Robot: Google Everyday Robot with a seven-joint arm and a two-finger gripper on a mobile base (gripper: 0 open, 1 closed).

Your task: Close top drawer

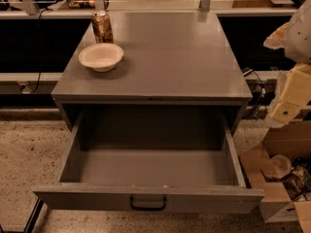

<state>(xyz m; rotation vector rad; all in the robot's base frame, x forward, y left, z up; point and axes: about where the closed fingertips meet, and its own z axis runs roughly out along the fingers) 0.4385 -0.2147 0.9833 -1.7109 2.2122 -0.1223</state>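
The top drawer of a grey metal cabinet is pulled far out toward me. Its inside is bare and its black pull handle sits centred on the front, near the bottom of the view. My gripper shows as cream and white parts at the right edge, level with the cabinet top. It is to the right of the drawer, above it, and apart from it. No lower drawers are in view.
A white bowl and a drink can stand on the cabinet top at the back left. An open cardboard box with clutter sits on the speckled floor beside the drawer's right front corner. Dark shelving runs behind the cabinet.
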